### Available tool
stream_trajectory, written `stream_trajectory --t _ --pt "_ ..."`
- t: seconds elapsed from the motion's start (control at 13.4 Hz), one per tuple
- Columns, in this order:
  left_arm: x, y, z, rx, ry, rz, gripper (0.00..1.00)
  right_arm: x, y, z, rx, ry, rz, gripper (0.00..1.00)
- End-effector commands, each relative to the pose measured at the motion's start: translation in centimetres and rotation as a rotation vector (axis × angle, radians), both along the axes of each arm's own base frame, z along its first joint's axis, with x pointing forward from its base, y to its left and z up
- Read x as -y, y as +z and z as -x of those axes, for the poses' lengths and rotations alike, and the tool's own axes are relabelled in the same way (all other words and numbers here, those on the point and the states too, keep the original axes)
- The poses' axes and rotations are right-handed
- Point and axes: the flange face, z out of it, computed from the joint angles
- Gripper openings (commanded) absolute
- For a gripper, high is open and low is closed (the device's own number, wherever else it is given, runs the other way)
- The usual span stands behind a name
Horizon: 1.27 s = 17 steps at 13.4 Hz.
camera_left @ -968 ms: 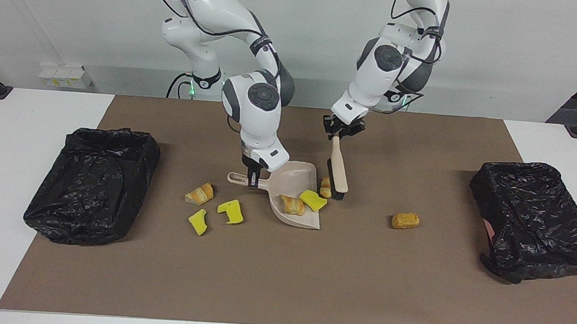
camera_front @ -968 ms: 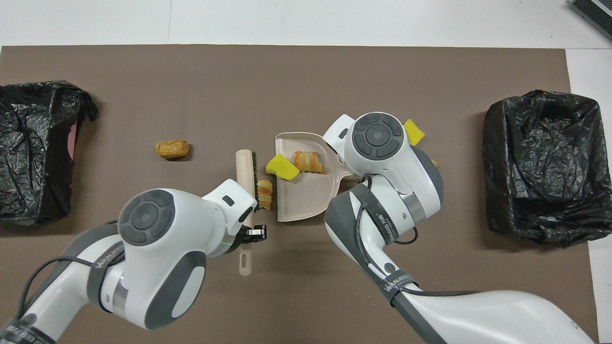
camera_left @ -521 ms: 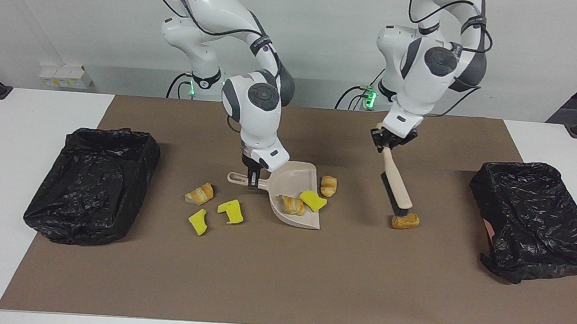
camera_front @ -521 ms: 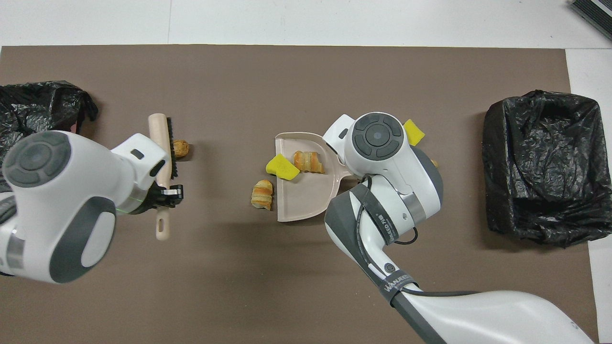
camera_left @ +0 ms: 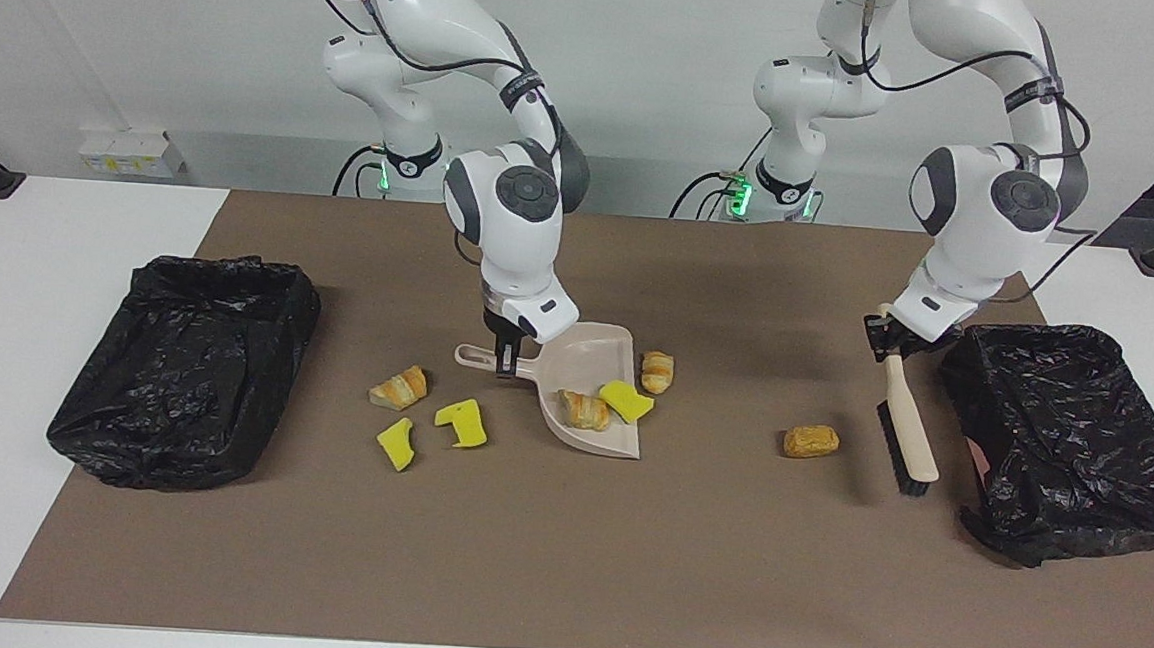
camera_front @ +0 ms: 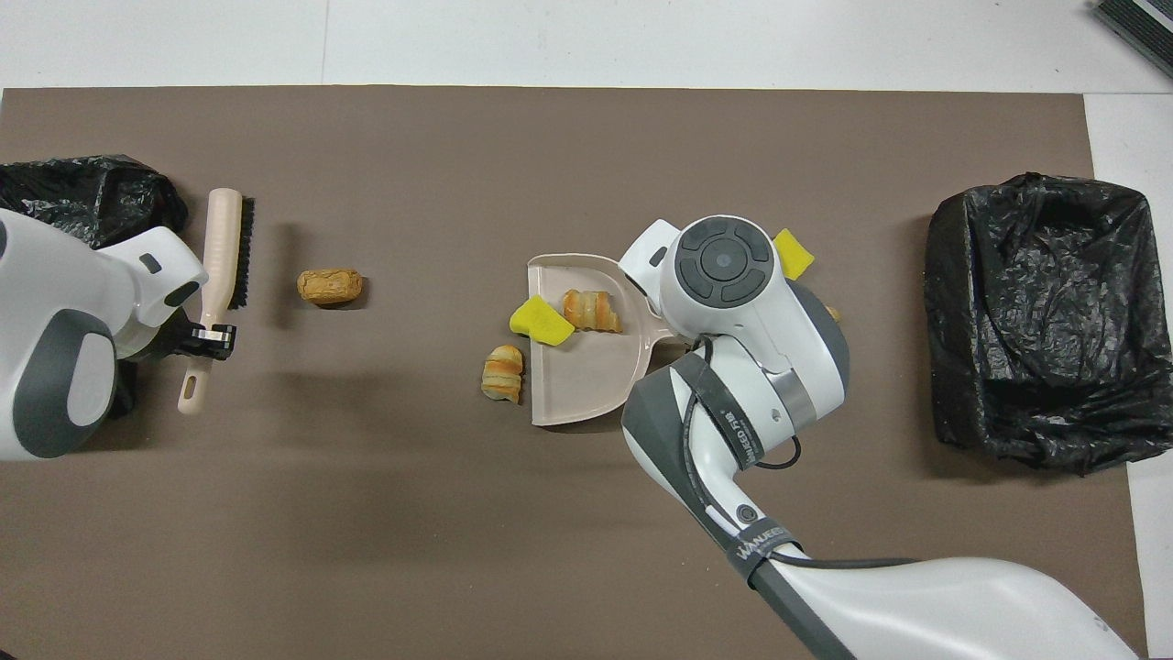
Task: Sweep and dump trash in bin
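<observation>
My right gripper (camera_left: 505, 358) is shut on the handle of the beige dustpan (camera_left: 594, 365), which rests on the brown mat; the wrist hides the gripper from overhead. A croissant piece (camera_left: 584, 411) lies in the pan (camera_front: 586, 385). A yellow sponge (camera_front: 541, 321) lies on its lip and another croissant piece (camera_front: 502, 373) just outside it. My left gripper (camera_left: 897, 334) is shut on the beige brush (camera_left: 906, 429), between a bread roll (camera_left: 810, 440) and the bin (camera_left: 1071, 434) at the left arm's end. A croissant piece (camera_left: 399, 387) and two yellow sponges (camera_left: 462, 423) lie beside the pan's handle.
A second black-bagged bin (camera_left: 183, 370) stands at the right arm's end of the mat. The left arm's wrist covers part of the other bin (camera_front: 82, 188) from overhead. White table borders the mat.
My left arm has carried the brush from beside the dustpan, past the bread roll, toward the bin at its end. The croissant piece stays beside the pan's lip. The right arm has not moved.
</observation>
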Motion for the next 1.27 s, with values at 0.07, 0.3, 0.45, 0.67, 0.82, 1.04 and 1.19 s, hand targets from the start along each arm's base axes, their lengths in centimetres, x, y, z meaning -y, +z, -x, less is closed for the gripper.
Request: stream_trajectory --t 0.07,0.3,0.45,0.67,0.82,1.04,1.19 --pt "4.7 -3.7 2.8 -0.077 -0.062 0.021 0.0 -0.3 -0.3 -0.1 0.025 -0.029 -0.007 0.0" --pt "8.5 -3.4 5.2 -0.169 0.023 0.076 0.0 -0.3 -0.5 -0.1 0.025 -0.038 -0.007 0.0" --pt "11.3 -3.2 6.4 -0.205 0.093 0.099 0.0 -0.3 -0.6 -0.1 0.028 -0.039 -0.009 0.0" --pt "16.5 -3.0 8.7 -0.225 0.13 0.134 0.0 -0.4 -0.6 -0.1 0.028 -0.042 -0.009 0.0" --pt "20.1 -2.7 10.1 -0.236 0.127 0.164 0.0 -0.4 -0.6 -0.1 0.028 -0.041 -0.009 0.0" --pt "24.1 -2.4 11.4 -0.18 0.076 0.197 0.0 -0.4 -0.6 -0.1 0.028 -0.042 -0.009 0.0" --pt "26.7 -2.4 12.5 -0.154 0.089 0.247 0.0 -0.4 -0.6 -0.1 0.028 -0.042 -0.009 0.0"
